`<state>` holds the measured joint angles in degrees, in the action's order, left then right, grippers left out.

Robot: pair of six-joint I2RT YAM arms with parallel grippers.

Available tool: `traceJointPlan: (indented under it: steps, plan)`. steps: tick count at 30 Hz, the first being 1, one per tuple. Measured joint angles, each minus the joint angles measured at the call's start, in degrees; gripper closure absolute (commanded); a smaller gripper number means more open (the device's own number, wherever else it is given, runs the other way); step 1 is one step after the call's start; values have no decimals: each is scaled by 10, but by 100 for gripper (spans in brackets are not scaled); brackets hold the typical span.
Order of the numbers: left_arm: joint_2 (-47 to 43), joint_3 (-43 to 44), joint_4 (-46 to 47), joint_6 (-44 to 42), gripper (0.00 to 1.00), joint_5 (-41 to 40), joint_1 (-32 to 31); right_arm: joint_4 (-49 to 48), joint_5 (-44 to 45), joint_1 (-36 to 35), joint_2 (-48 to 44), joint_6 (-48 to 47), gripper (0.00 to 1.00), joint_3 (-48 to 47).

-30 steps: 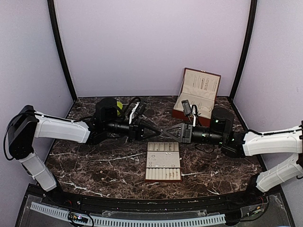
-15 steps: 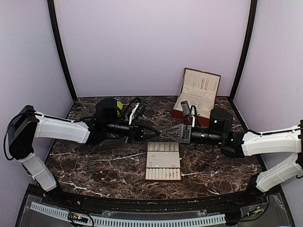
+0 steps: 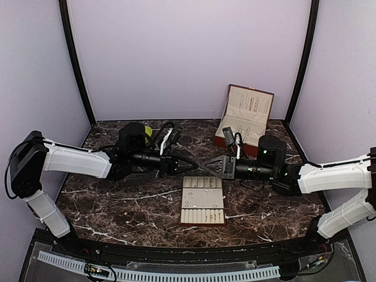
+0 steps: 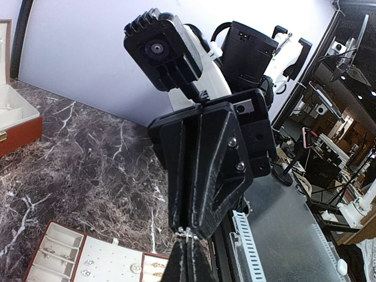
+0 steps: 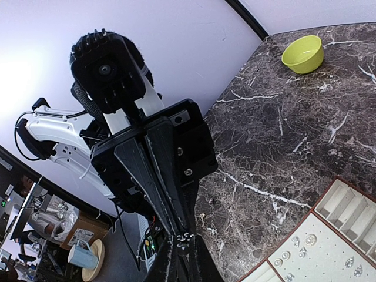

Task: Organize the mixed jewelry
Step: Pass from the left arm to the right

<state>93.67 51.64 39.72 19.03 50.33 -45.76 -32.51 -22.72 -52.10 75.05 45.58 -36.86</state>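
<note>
Jewelry [image 4: 187, 233]: one tiny silvery piece sits exactly at the point where your two grippers meet, tip to tip, above the table [image 3: 117, 200]. Your left gripper [image 3: 195, 165] has its jaws pressed fully together. Your right gripper [image 3: 207, 165] shows its jaws slightly apart, with a small gap between the fingers. Both pairs of tips reach the piece, and you cannot tell from either wrist view which pair actually pinches it. Just below the jaws, and a little toward the arm bases, lies the tray [image 3: 202, 224]. Studs [image 5: 309, 239] rest on its middle panel, apart from one another, and more small pieces lie in its end slots. Farther off, behind the left gripper's wrist, stands the green bowl [image 5: 303, 54]. Behind the right gripper's wrist, an open box [image 3: 247, 114] stands with its lid raised.
</note>
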Motion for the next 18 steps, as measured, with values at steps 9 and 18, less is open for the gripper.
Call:
traceJointPlan:
  steps: [9,18]
  plan:
    - [0,0,0,0,100,0,0,0,0,0,2,2,88,0]
    - [0,-1,0,0,100,0,0,-1,0,0,2,5,88,0]
